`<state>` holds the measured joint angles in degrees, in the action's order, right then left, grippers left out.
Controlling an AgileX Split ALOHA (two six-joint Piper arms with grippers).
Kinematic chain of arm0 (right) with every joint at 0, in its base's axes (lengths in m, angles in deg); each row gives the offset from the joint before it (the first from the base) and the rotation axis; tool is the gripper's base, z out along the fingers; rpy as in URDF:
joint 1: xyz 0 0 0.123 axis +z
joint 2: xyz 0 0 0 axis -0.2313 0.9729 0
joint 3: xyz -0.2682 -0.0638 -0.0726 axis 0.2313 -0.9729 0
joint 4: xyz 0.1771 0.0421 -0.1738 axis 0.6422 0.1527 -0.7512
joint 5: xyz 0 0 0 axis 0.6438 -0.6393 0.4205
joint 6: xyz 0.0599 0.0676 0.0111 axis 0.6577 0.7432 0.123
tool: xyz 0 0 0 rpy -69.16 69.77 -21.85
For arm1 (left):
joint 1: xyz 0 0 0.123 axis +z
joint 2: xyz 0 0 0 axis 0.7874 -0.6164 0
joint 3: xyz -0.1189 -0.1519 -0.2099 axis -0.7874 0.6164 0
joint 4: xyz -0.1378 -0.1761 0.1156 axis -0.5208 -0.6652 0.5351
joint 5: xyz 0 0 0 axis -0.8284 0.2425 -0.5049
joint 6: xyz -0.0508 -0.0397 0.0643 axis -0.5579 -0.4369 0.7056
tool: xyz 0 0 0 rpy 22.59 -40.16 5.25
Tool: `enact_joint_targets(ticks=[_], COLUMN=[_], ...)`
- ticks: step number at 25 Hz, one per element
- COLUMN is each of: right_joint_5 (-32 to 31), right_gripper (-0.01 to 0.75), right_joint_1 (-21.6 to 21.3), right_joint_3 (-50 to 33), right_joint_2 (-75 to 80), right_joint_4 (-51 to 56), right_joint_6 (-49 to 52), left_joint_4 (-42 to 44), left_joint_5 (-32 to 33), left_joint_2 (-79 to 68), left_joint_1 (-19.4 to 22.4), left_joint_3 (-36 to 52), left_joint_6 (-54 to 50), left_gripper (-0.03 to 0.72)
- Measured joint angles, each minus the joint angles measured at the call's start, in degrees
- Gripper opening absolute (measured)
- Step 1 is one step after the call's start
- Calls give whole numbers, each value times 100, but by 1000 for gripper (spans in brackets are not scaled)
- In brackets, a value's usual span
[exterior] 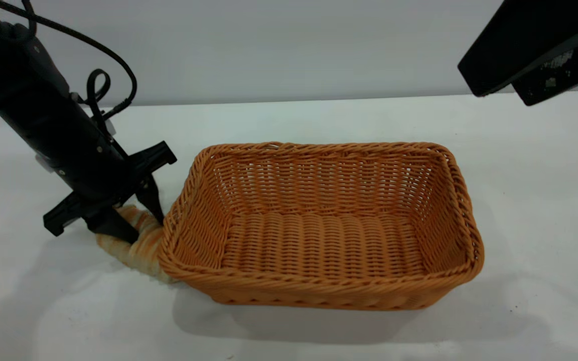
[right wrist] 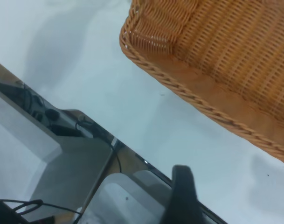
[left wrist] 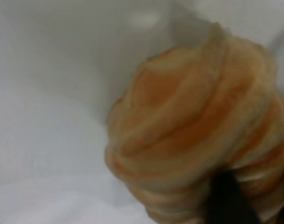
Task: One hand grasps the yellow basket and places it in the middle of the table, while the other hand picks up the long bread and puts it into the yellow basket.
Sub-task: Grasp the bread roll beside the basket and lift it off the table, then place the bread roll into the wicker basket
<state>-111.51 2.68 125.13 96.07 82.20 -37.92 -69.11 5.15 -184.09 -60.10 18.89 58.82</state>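
The yellow basket (exterior: 321,228) stands empty in the middle of the white table (exterior: 530,200). The long bread (exterior: 141,245) lies on the table against the basket's left end. My left gripper (exterior: 133,215) reaches down over it with one finger on each side, closing on the bread. In the left wrist view the bread (left wrist: 193,140) fills much of the frame and a dark finger (left wrist: 228,200) presses on it. My right arm (exterior: 535,50) hangs high at the back right, away from the basket. My right gripper (right wrist: 181,198) is above the table's edge, with a basket corner (right wrist: 179,51) nearby.
The table's edge (right wrist: 132,151) runs under the right gripper, with cables and grey equipment (right wrist: 62,158) below it. Bare white tabletop (exterior: 68,311) lies in front of the basket and to its right (exterior: 545,260).
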Motion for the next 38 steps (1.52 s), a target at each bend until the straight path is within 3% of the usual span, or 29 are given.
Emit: enact_joint_targets(ticks=[3,4,16,26,30,38], right_joint_5=[0,-5,-155,-323,-332,-403], right_gripper=[587,587,586,586,586,586], right_joint_1=[0,0,0,0,0,0], right_joint_3=[0,0,-6,-6,-6,-6], right_joint_2=[-65,-104,-393,-518,-624,-836], right_joint_4=[17,17,23,23,23,23], right_joint_6=[0,0,0,-23,-52,-52], left_joint_4=[166,212,1409,1200,592,-481], left_joint_5=[-6,-10,478,1040,971,164], left_joint_2=[-26,-26,826,2136,2136,1836], left_joint_1=[0,0,-7,-104,-563,-1653], left_joint_3=[0,0,35,-26,-46,-47], left_joint_6=[161,230,339,482,1109,2270], left_gripper=[99,61,57,57,57,57])
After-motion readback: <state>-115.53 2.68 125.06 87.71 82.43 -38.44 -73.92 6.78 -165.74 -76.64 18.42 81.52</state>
